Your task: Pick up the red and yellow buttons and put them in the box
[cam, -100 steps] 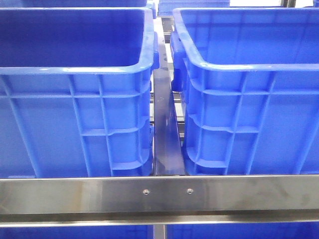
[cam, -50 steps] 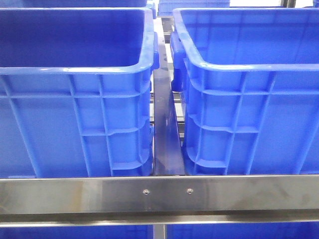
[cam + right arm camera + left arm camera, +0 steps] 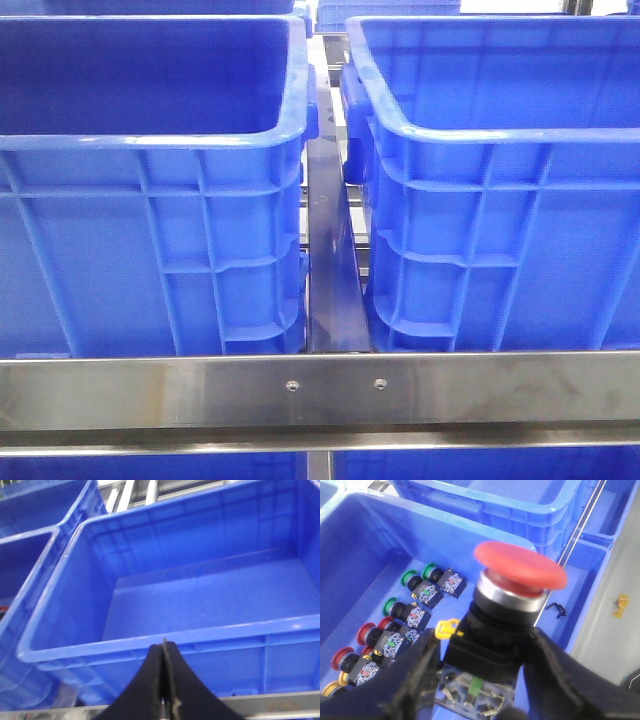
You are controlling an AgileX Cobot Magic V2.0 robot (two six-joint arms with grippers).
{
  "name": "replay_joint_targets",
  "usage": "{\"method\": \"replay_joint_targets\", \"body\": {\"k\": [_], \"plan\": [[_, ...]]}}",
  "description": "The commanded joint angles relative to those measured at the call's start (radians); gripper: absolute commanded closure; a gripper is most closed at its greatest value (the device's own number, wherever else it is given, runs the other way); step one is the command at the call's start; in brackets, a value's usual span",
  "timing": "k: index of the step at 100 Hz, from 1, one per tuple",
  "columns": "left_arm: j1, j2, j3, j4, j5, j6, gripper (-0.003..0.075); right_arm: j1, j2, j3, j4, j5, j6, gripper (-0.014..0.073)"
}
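Nothing shifted up front, left claw (image 3: 480, 680) clamped on red button (image 3: 512, 605), right claw (image 3: 164, 680) pressed together.

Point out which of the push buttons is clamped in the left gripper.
The big red mushroom-head button is held between the left gripper fingers, raised above the crate. The smaller green, red and yellow ones lie loose on its floor.

The red button's (image 3: 492, 645) base is cut off by the frame edge, and a yellow button (image 3: 329, 690) shows only partly.
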Motion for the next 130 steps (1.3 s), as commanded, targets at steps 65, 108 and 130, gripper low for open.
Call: {"method": "replay_joint_targets", "body": {"k": [65, 108, 130], "plan": [[-0.007, -0.003, -0.027, -0.06, -0.054, -0.012, 0.0739, 0.002, 0.279, -0.164, 0.852, 0.03, -0.615, 0.0044], [-0.007, -0.003, -0.027, -0.069, -0.054, -0.012, 0.0739, 0.005, 0.642, -0.318, 1.107, 0.161, -1.067, 0.0044], [-0.007, -0.003, -0.027, -0.079, -0.056, -0.012, 0.0739, 0.081, 0.773, -0.396, 1.019, 0.117, -1.105, 0.0044]]}}
